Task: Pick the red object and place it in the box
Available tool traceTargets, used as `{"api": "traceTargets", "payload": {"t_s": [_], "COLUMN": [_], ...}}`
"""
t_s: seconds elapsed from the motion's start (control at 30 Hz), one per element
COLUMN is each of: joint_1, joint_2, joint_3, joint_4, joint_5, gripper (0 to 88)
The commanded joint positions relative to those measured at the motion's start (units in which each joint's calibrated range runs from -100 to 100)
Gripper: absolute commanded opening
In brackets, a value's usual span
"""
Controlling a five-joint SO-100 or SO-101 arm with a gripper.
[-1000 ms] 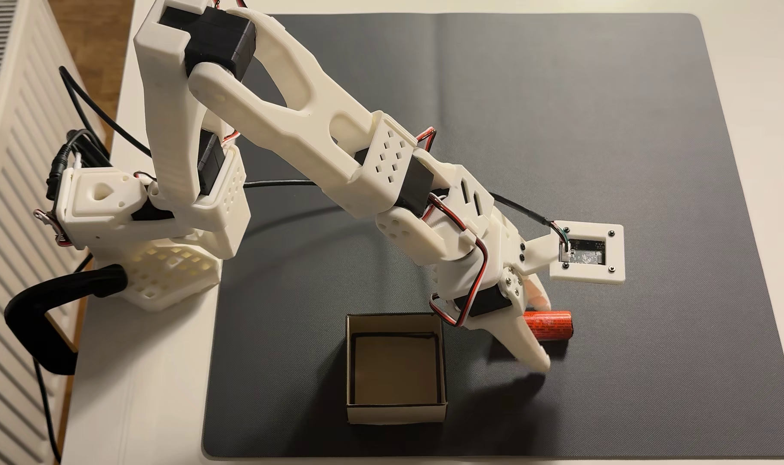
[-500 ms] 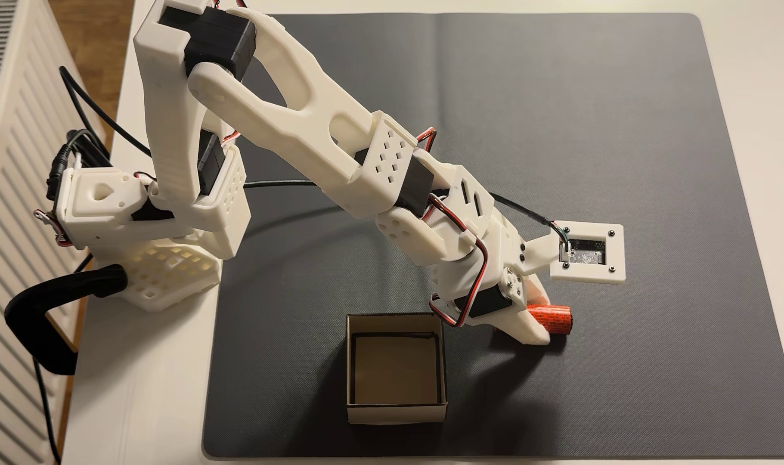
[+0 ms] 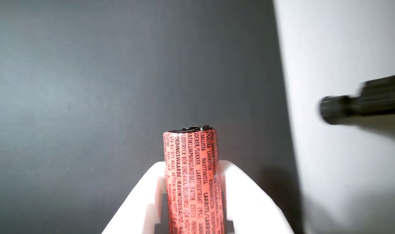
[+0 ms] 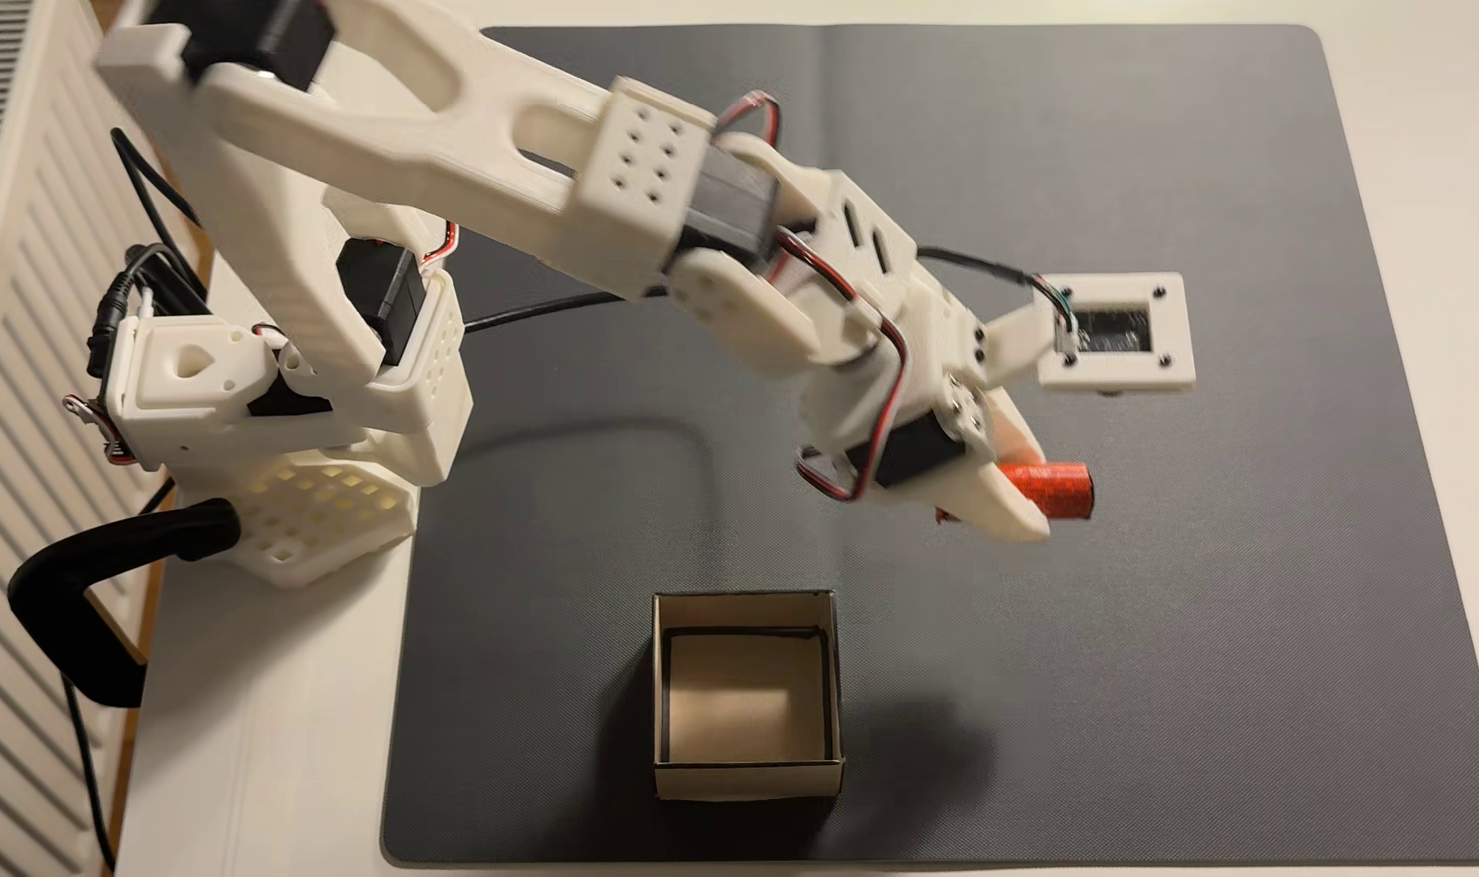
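The red object (image 4: 1056,491), an orange-red cylinder with fine dark print, hangs above the dark mat, level and pointing right in the fixed view. My white gripper (image 4: 1031,491) is shut on it, one finger on each side. In the wrist view the red object (image 3: 192,175) stands between the two white fingers (image 3: 246,198) of my gripper (image 3: 192,167), its black end pointing away from the camera. The box (image 4: 744,780), a small open-top cardboard square with nothing inside, sits on the mat in front of and to the left of the gripper.
A dark grey mat (image 4: 1056,211) covers most of the white table (image 4: 255,717). The arm's base and a black clamp (image 4: 86,582) stand at the left edge beside a radiator (image 4: 10,337). In the wrist view a blurred black cylindrical item (image 3: 363,100) lies on the white surface beyond the mat's edge.
The jaws closed around the red object on the mat, then the arm rose and lifted it well clear of the surface. The box has not moved.
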Motion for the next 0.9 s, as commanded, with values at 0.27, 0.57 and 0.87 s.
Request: {"api": "traceTargets", "payload": {"t_s": [0.27,0.57,0.87], "joint_1": [9.8,14.7,14.7], "joint_2": [-30.88,-54.52,-71.96], "joint_3": [12.23,36.99,48.78], "joint_4": [9.51,8.63,9.42], "joint_5": [6.42,6.47,6.36], "gripper": [1.3,1.3,1.6]}}
